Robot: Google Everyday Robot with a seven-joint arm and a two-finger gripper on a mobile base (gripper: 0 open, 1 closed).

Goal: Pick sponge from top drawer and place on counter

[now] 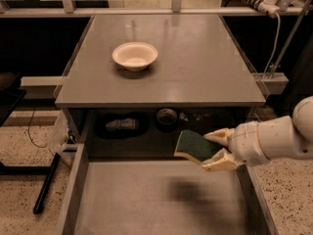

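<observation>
Sponge (192, 145) is tilted, green side up, clamped between the two fingers of the gripper (211, 152) and lifted off the bottom of the open top drawer (142, 199). It sits below the counter (200, 67) front edge. White bowl (135, 56) on counter, well apart.

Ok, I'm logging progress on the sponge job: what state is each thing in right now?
sponge: clamped in the gripper, tilted, held clear above the drawer bottom.
gripper: shut on the sponge, over the drawer's right side.
drawer: pulled open.
bowl: upright on the counter.
</observation>
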